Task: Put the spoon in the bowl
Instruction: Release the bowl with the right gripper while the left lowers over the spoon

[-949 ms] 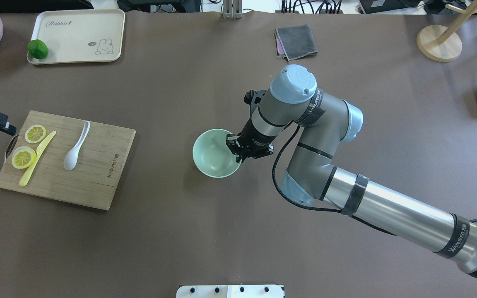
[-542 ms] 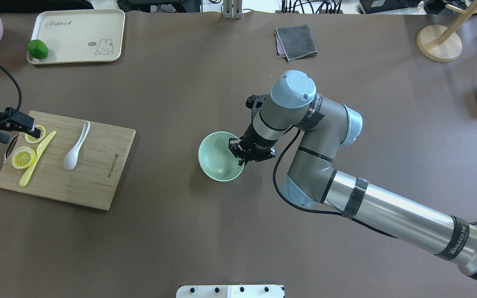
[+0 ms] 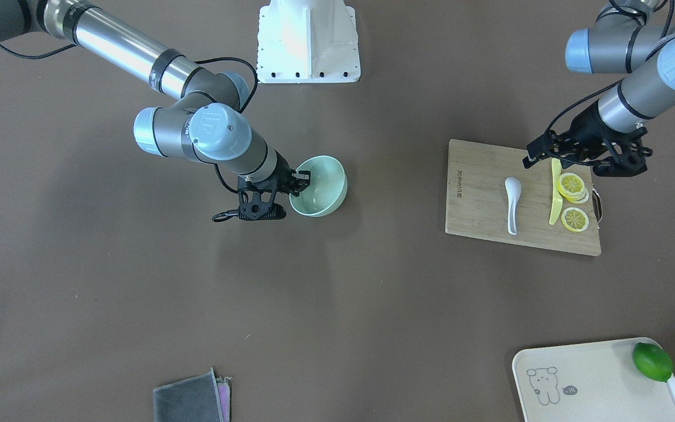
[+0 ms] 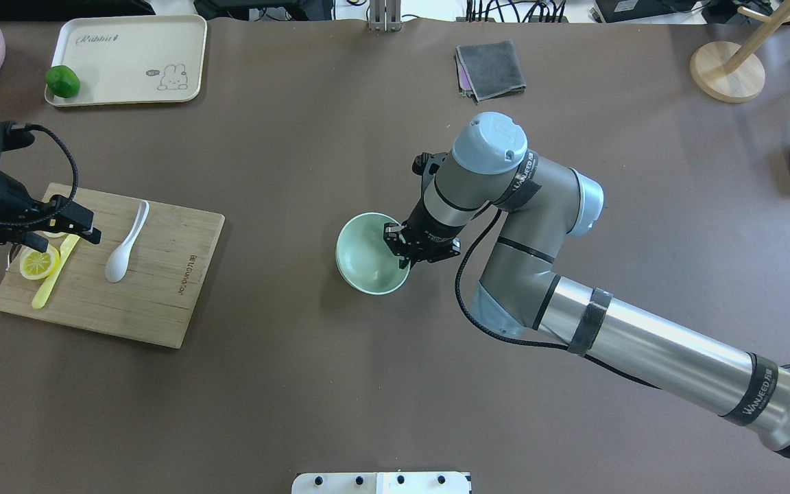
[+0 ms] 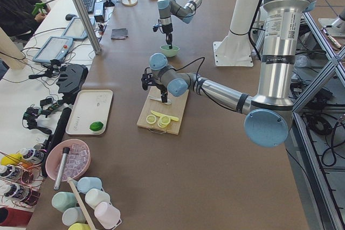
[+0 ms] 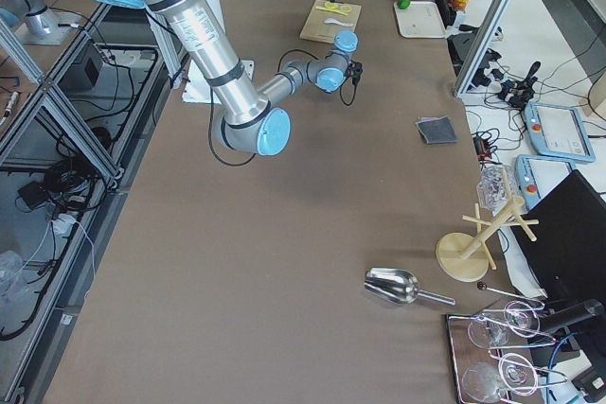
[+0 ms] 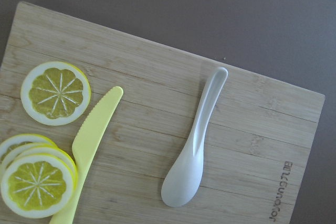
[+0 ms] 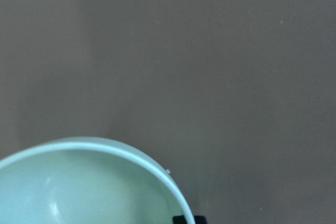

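Right end effector (image 4: pixel 403 259) — on bowl (image 4: pixel 364 255) rim

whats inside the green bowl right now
Nothing shows in the bowl; the spoon lies on the cutting board. The right hand pinches its rim, hiding a small patch beneath.
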